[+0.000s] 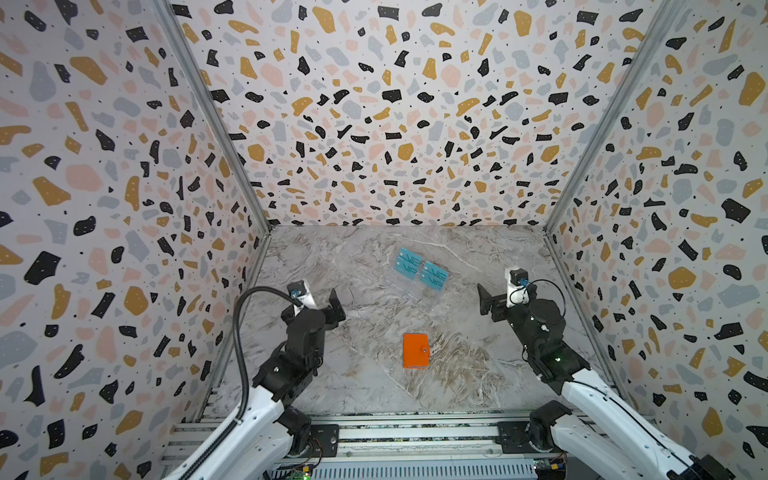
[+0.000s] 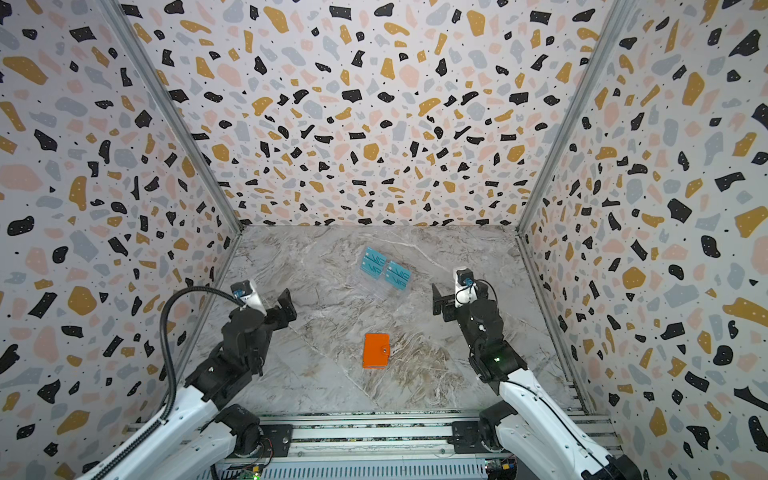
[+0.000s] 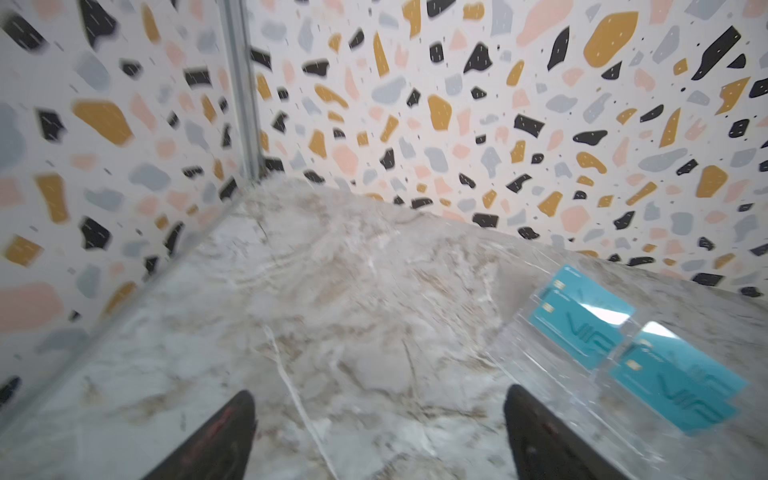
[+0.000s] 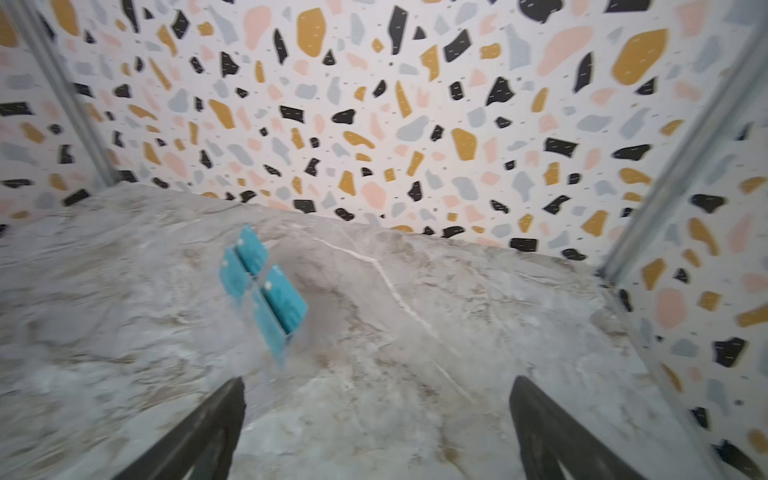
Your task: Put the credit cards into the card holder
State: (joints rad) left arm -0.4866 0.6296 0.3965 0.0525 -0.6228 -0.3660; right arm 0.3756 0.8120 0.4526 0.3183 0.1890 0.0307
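A: Fingers?
B: L gripper (image 3: pixel 380 392) & R gripper (image 4: pixel 378 381) were both spread wide, empty, either side of the small closed orange snap-tab card holder (image 1: pixel 414 350) (image 2: pixel 376 350), which lay flat.
A: Room?
B: Bare grey marble tabletop (image 1: pixel 353 374) round it; clear plastic rack (image 1: pixel 409 286) w/ teal cards (image 1: pixel 434 276) stood beyond.

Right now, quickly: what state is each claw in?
Left claw: open, holding nothing.
Right claw: open, holding nothing.

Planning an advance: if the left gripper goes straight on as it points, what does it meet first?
Ahead of the left gripper lies probably bare marble table, then the back wall. The clear rack with teal cards sits off that line; depth is unclear.
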